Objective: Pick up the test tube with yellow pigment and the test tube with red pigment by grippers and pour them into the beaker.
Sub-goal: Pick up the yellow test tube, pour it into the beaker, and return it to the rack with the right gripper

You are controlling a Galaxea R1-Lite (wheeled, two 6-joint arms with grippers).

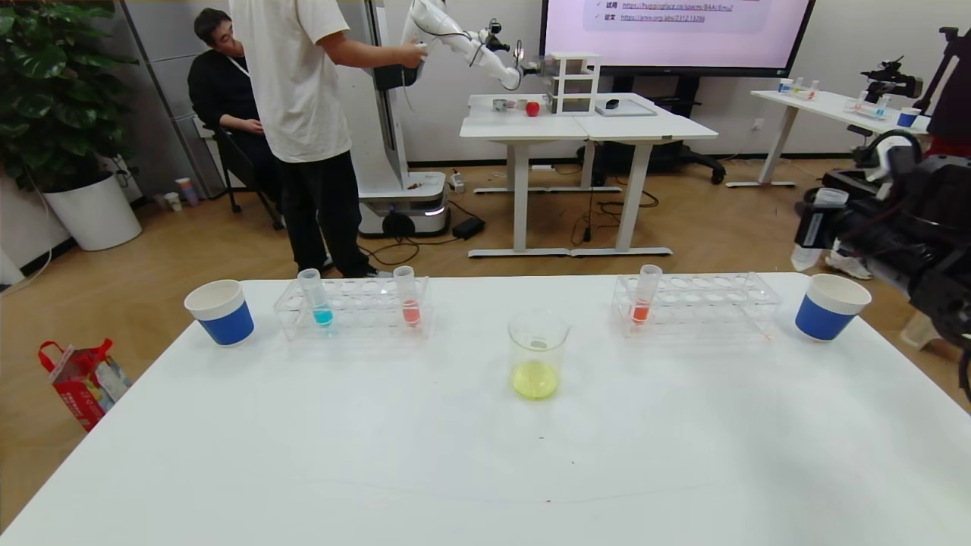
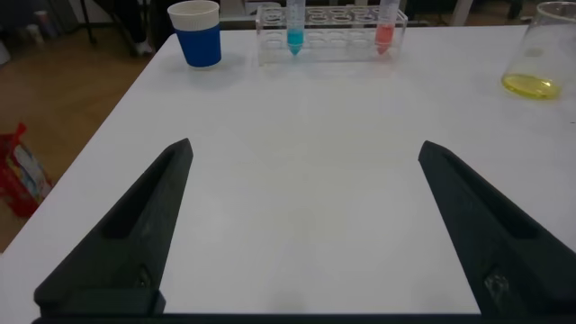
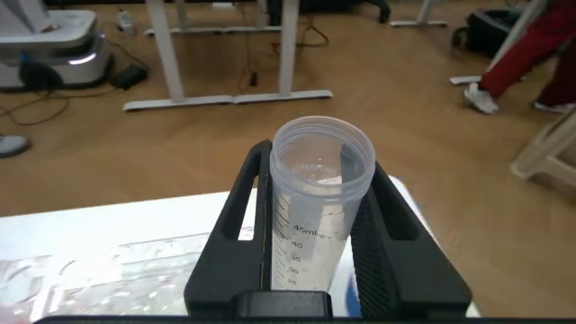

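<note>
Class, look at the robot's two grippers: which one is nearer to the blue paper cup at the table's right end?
Right. The right gripper, shut on an emptied tube, is raised near that cup. The left gripper hovers open above the table's left side.

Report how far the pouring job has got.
Done: the beaker holds yellow liquid, so the yellow pour looks finished. In hand: the right gripper, raised beyond the table's right edge, is shut on an emptied test tube. Left: red liquid sits in tubes in both racks; the left rack's red tube is unpoured. The left gripper hovers open and empty over the table.
</note>
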